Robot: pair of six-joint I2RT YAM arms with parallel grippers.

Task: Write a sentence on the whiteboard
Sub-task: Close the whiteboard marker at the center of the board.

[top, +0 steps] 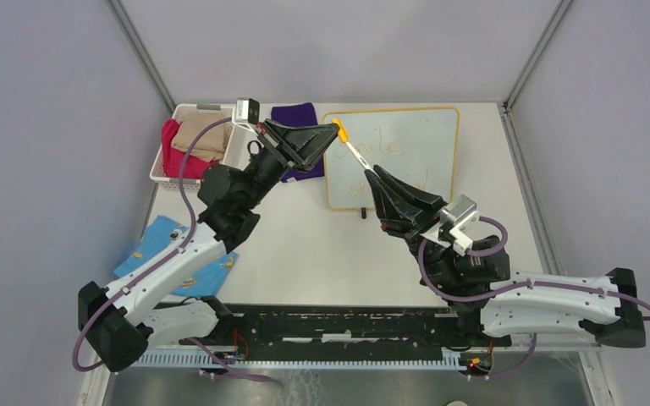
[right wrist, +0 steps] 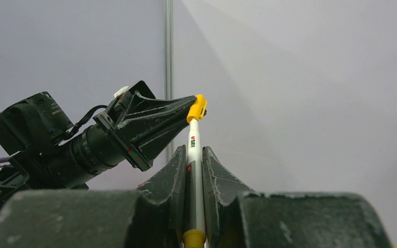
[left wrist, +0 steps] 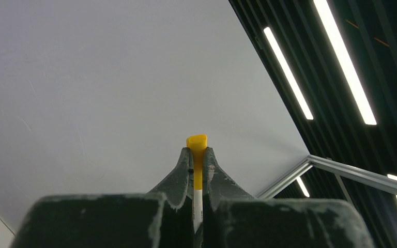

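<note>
From the overhead camera, the whiteboard (top: 433,135) lay flat at the far middle of the bench (top: 305,245), its yellow frame just beside a purple cloth (top: 294,118); the sentence (top: 388,149) showed as faint orange writing in two lines, the lower line partly hidden under the right arm; above the board's far left corner the left pincer (top: 335,132) pinched the yellow cap (top: 339,128), and the right pincer (top: 371,172) gripped the white marker (top: 356,154) lower on its barrel, so the marker slanted between the two; a basket (top: 162,173) of folded cloths stood at the far left, and a blue sheet (top: 169,247) lay near the left arm.

From the left wrist, the left pincer (left wrist: 197,153) was pressed together on the yellow cap (left wrist: 197,142), which stuck out past the fingertips, with the white barrel running back between the fingers.

From the right wrist, the right pincer (right wrist: 194,151) clamped the marker (right wrist: 194,139) along its barrel; the cap (right wrist: 198,107) sat on its far end, caught in the tip of the left pincer (right wrist: 185,109).
</note>
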